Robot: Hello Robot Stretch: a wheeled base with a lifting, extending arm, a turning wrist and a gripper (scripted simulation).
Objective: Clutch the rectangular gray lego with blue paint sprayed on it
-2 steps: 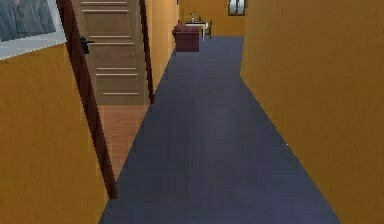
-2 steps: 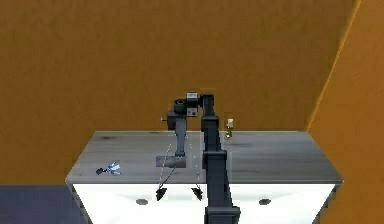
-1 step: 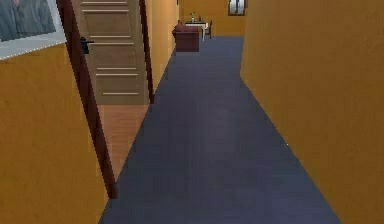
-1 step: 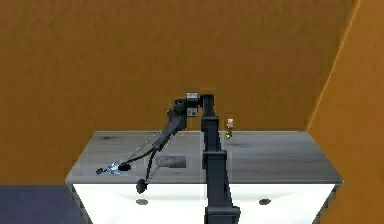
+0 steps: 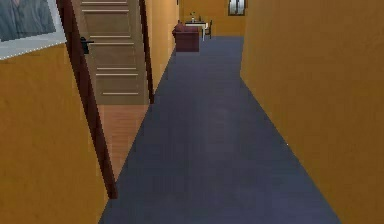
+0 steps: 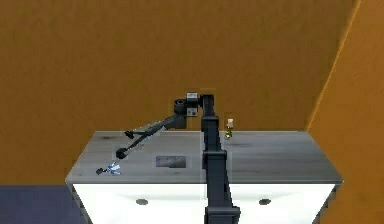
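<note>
- On the near-left corner of the grey tabletop (image 6: 270, 165) lies a small blue-grey piece (image 6: 108, 168) (probably not the lego wanted, which looks to be the flat grey rectangle to its right; too small to be sure of its shape).
- Gripper (image 6: 122, 146) reaches left from the far end of the arm (image 6: 212, 160), and its thin fingers (image 6: 150, 127) slant down toward that piece. Whether the tips touch it or stop just short, cannot tell.
- Finger spread: cannot tell from these pictures. Whether anything is in hold: cannot tell either, since the piece sits on the surface right by the tips.
- Risk one: the piece lies close to the table's left and near edges. A sideways nudge from a finger would likely push it off to the floor.
- Risk two: the fingers come in at a slant, so a low pass could scrape the top and flick the lego away rather than take it.
- Risk three: a small yellowish figure (image 6: 230, 125) stands at the far edge, just right of the arm. A swing to the right could topple it.
- Ahead runs a narrow hallway with a door (image 5: 115, 50) at the left (little room for any base move).
</note>
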